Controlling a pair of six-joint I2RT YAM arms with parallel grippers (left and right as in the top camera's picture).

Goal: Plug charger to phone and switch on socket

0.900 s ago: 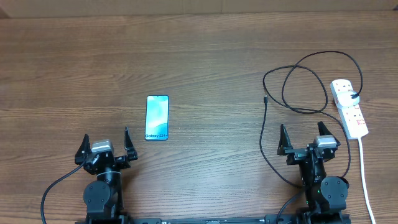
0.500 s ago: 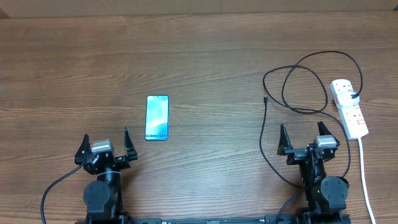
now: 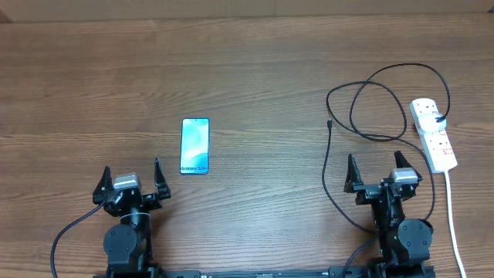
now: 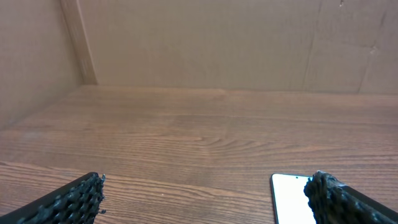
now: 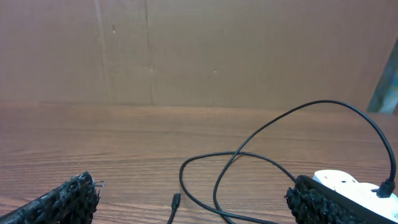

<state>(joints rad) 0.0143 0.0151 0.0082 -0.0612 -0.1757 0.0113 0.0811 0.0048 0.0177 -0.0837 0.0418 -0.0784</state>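
Observation:
The phone point(image 3: 195, 145) lies flat on the wooden table, light blue screen up, just beyond and right of my left gripper point(image 3: 130, 177), which is open and empty. The phone's corner shows in the left wrist view point(image 4: 289, 198) beside my right fingertip. The charger's thin black cable point(image 3: 370, 100) loops on the table at right. Its small plug tip point(image 3: 329, 123) lies free; its black plug sits in the socket point(image 3: 434, 144), a white power strip. My right gripper point(image 3: 376, 174) is open and empty, near the cable. In the right wrist view the plug tip point(image 5: 176, 200) lies ahead between my fingers.
The socket's thick white cord point(image 3: 454, 224) runs toward the front edge at far right. A cardboard wall point(image 4: 217, 43) stands behind the table.

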